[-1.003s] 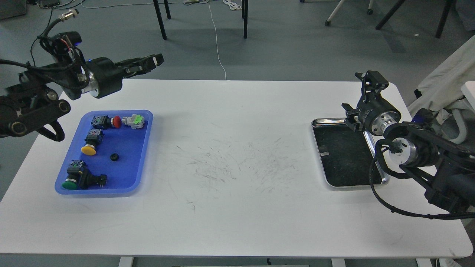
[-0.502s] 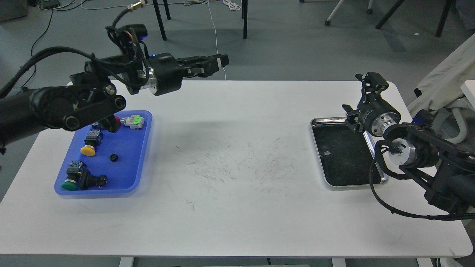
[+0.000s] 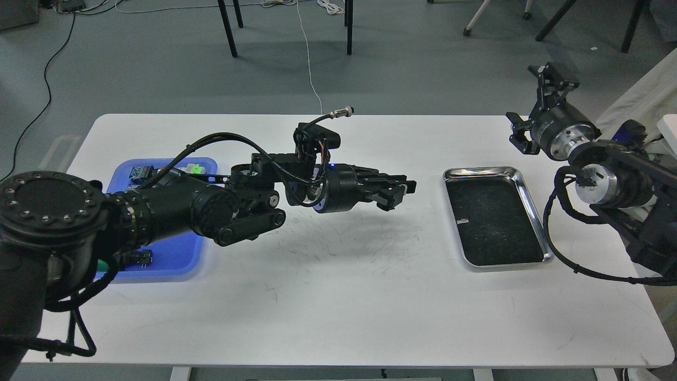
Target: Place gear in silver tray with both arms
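**Jaws over mid-table, tray bare of parts**

Jaws first: on your left gripper [image 3: 398,191] the two black fingers lie close alongside each other, pointing right toward the silver tray [image 3: 495,215], but they are dark and seen at a slant, so you cannot tell whether they are pressed together or whether anything sits between them. The right gripper [image 3: 545,100] stands with its fingers spread apart, nothing between them, raised beyond the tray's far right corner near the table's back edge.

Behind the left fingers you see the round black wrist with a small blue light and a looped cable. The left arm [image 3: 174,206] stretches low across the white table [image 3: 338,296] from your left. It hides much of the blue tray [image 3: 180,254], where only a green-topped part [image 3: 195,169] and a blue-and-black part [image 3: 140,173] show at the far rim.

The silver tray lies flat on the table's right side, its dark scuffed floor showing only a small pale mark. The left fingertips are near its left rim, not over it. You will not find the gear in this view.
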`<state>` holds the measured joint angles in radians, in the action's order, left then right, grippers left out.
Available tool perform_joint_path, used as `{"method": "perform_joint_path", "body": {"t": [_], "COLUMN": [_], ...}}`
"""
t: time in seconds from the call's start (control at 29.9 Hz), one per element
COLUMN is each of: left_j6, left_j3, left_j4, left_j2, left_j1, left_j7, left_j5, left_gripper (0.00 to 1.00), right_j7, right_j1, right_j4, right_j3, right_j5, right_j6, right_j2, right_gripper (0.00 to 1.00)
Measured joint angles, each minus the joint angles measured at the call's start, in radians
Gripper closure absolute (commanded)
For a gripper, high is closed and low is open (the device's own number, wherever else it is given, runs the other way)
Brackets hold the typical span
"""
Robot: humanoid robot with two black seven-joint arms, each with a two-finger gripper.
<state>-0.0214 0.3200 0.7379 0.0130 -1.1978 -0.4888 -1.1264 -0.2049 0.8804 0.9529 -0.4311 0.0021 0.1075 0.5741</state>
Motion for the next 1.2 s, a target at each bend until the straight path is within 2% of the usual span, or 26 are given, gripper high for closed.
{"method": "perform_joint_path", "body": {"t": [0.2, 0.4, 0.67, 0.97, 1.2], "left_j6": [-0.003, -0.003, -0.031, -0.054, -0.074], "left_j3": [0.024, 0.015, 0.011, 0.008, -0.007], "left_j4": [-0.125, -0.174, -0.167, -0.106, -0.101], "left_j2": [-0.012, -0.013, -0.013, -0.013, -0.013], "left_j1": [0.046, 0.108, 0.148, 0.195, 0.247], "left_j7": [0.000, 0.000, 0.000, 0.000, 0.000], "left_j5": [-0.004, 0.001, 0.000, 0.002, -0.001], "left_gripper": [0.95, 0.95, 0.94, 0.94, 0.93], "right_j7": [0.006, 0.007, 0.012, 0.016, 0.037], "right_j1": [0.032, 0.039, 0.050, 0.071, 0.084], "right_j4": [-0.002, -0.006, -0.009, -0.011, -0.012], "right_j3": [0.003, 0.003, 0.008, 0.038, 0.040], "right_j5": [0.004, 0.004, 0.003, 0.002, 0.001], "right_j6": [0.000, 0.000, 0.000, -0.001, -0.003], "right_j2": [0.015, 0.017, 0.017, 0.017, 0.016], "right_gripper": [0.01, 0.01, 0.01, 0.01, 0.01]}}
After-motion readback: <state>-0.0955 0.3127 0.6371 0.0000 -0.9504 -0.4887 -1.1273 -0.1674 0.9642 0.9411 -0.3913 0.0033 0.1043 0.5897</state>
